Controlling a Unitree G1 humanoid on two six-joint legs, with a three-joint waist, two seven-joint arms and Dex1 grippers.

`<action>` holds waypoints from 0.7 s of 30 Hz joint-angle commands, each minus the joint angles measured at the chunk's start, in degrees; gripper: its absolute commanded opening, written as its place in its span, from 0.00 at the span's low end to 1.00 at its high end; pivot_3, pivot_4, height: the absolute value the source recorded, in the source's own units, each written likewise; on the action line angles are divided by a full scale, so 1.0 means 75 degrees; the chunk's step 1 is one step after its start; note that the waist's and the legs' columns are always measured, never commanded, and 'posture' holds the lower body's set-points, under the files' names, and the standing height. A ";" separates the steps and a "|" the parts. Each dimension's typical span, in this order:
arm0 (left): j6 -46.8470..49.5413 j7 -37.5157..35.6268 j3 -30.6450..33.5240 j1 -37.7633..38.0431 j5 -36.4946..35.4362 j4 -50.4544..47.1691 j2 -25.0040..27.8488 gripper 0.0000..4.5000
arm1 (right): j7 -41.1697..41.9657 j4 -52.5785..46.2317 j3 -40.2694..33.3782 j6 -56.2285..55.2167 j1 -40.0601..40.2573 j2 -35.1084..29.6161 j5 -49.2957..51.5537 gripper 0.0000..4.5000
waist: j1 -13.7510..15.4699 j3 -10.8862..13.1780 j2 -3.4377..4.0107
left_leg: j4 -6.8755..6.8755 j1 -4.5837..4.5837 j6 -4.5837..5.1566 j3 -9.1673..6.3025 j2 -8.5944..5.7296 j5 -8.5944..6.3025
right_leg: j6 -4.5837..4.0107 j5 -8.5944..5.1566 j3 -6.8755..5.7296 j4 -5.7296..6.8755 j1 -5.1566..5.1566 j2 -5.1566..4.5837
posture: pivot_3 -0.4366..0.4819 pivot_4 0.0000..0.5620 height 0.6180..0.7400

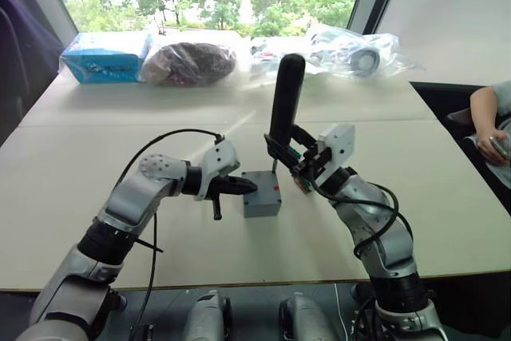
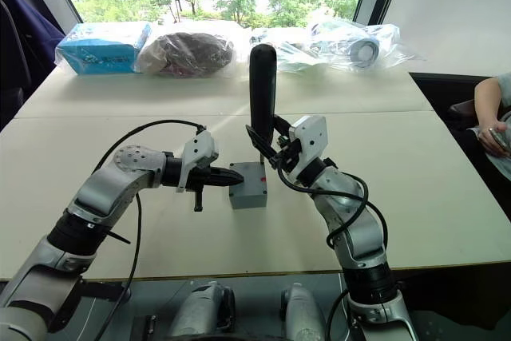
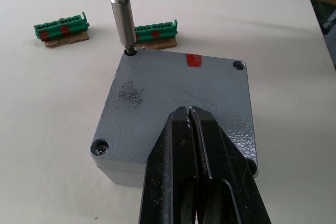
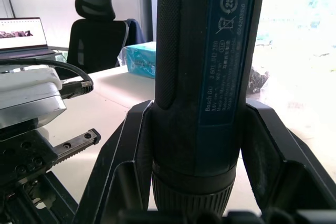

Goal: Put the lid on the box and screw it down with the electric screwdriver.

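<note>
You have the lid (image 3: 178,98) sitting on the box (image 1: 262,195), near the middle of the pale table (image 1: 415,197). The lid is flat grey metal with a fine speckled paint, a dark smudge near one side, a small red mark by its right edge, and a recessed screw hole at each corner.

Your right gripper (image 2: 275,149) clamps the electric screwdriver (image 2: 263,89) upright, its two black fingers pressed against the barrel on either side. The barrel is a rounded black cylinder with a knurled grip and a dark-blue printed label strip. Its smooth steel bit (image 3: 122,19) stands in the lid's far-right corner hole.

Your left gripper (image 3: 191,145) has its fingers closed together with nothing between them, and the tips rest on the lid's top near its middle.

The left wrist view gives you the bit in the hole and two green ribbed connector blocks (image 3: 60,26) lying on the table just beyond the box. The head views give you a blue packet (image 1: 105,57) and clear plastic bags (image 1: 351,49) along the far edge, and a person's arm (image 1: 491,117) at the right.
</note>
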 commanded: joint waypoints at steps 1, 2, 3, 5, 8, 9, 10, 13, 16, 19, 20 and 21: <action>0.0079 -0.0017 -0.0094 0.0082 0.0128 -0.0061 0.0046 0.00 | 0.0017 0.0512 0.0240 0.0412 0.0526 -0.0048 -0.0124 0.40 | 0.0000 -0.0026 -0.0007 | -0.0002 0.0001 0.0000 0.0000 0.0000 0.0000 | -0.0003 -0.0002 0.0000 0.0000 0.0000 0.0000 | 0.48 0.27 1.00; 0.0081 -0.0017 -0.0102 0.0076 0.0131 -0.0064 0.0039 0.00 | -0.0061 0.0546 0.0153 0.0479 0.0541 0.0008 -0.0055 0.40 | -0.0001 -0.0041 -0.0009 | -0.0003 0.0001 0.0001 0.0000 0.0002 -0.0001 | -0.0008 -0.0004 0.0000 -0.0001 0.0000 0.0000 | 0.48 0.27 1.00; 0.0083 -0.0016 -0.0109 0.0069 0.0135 -0.0064 0.0031 0.00 | -0.0119 0.0594 0.0101 0.0509 0.0535 0.0024 -0.0050 0.40 | -0.0001 -0.0050 -0.0010 | -0.0004 0.0002 0.0001 0.0000 0.0003 -0.0002 | -0.0013 -0.0008 0.0000 -0.0001 0.0000 -0.0001 | 0.48 0.27 1.00; 0.0073 -0.0021 -0.0117 0.0070 0.0148 -0.0062 0.0019 0.00 | -0.0228 0.0692 0.0050 0.0556 0.0508 0.0042 -0.0087 0.40 | 0.0000 -0.0054 -0.0008 | -0.0005 0.0003 0.0002 0.0000 0.0006 -0.0002 | -0.0020 -0.0011 0.0000 -0.0001 0.0001 -0.0003 | 0.48 0.27 1.00; 0.0062 -0.0028 -0.0120 0.0069 0.0170 -0.0057 0.0005 0.00 | -0.0341 0.0779 0.0096 0.0539 0.0453 -0.0015 -0.0266 0.40 | 0.0002 -0.0057 -0.0008 | -0.0005 0.0004 0.0002 -0.0001 0.0007 -0.0003 | -0.0029 -0.0017 0.0000 -0.0001 0.0001 -0.0006 | 0.48 0.27 1.00; 0.0060 -0.0029 -0.0121 0.0066 0.0176 -0.0055 0.0000 0.00 | -0.0376 0.0798 0.0130 0.0540 0.0431 -0.0051 -0.0342 0.40 | 0.0002 -0.0058 -0.0008 | -0.0005 0.0004 0.0002 -0.0002 0.0007 -0.0003 | -0.0029 -0.0017 0.0000 -0.0001 0.0001 -0.0007 | 0.48 0.27 1.00; 0.0058 -0.0028 -0.0123 0.0063 0.0182 -0.0055 -0.0008 0.00 | -0.0430 0.0809 0.0153 0.0587 0.0401 -0.0072 -0.0395 0.40 | 0.0003 -0.0060 -0.0008 | -0.0005 0.0004 0.0002 -0.0002 0.0008 -0.0003 | -0.0030 -0.0017 0.0000 -0.0001 0.0001 -0.0008 | 0.48 0.27 1.00; 0.0058 -0.0022 -0.0121 0.0063 0.0190 -0.0061 -0.0027 0.00 | -0.0491 0.0815 0.0177 0.0642 0.0357 -0.0065 -0.0381 0.40 | 0.0009 -0.0061 -0.0008 | -0.0006 0.0004 0.0002 -0.0003 0.0008 -0.0003 | -0.0031 -0.0018 0.0000 -0.0002 0.0001 -0.0010 | 0.48 0.27 1.00; 0.0060 -0.0022 -0.0111 0.0069 0.0196 -0.0063 -0.0034 0.00 | -0.0489 0.0787 0.0206 0.0644 0.0390 -0.0058 -0.0350 0.40 | 0.0016 -0.0061 -0.0008 | -0.0006 0.0004 0.0003 -0.0003 0.0008 -0.0004 | -0.0032 -0.0018 0.0000 -0.0004 0.0001 -0.0012 | 0.48 0.27 1.00; 0.0063 -0.0019 -0.0111 0.0067 0.0202 -0.0054 -0.0044 0.00 | -0.0469 0.0770 0.0239 0.0637 0.0419 -0.0050 -0.0329 0.40 | 0.0018 -0.0062 -0.0008 | -0.0006 0.0004 0.0003 -0.0004 0.0009 -0.0004 | -0.0033 -0.0019 0.0000 -0.0005 0.0002 -0.0013 | 0.48 0.27 1.00; 0.0063 -0.0019 -0.0110 0.0070 0.0203 -0.0054 -0.0045 0.00 | -0.0468 0.0769 0.0246 0.0635 0.0422 -0.0047 -0.0328 0.40 | 0.0018 -0.0062 -0.0008 | -0.0006 0.0004 0.0003 -0.0004 0.0009 -0.0004 | -0.0033 -0.0019 0.0000 -0.0005 0.0002 -0.0013 | 0.48 0.27 1.00; 0.0073 -0.0016 -0.0109 0.0069 0.0201 -0.0062 -0.0047 0.00 | -0.0464 0.0764 0.0247 0.0637 0.0422 -0.0051 -0.0325 0.40 | 0.0018 -0.0062 -0.0008 | -0.0006 0.0004 0.0003 -0.0004 0.0009 -0.0004 | -0.0034 -0.0019 0.0000 -0.0005 0.0001 -0.0014 | 0.48 0.27 1.00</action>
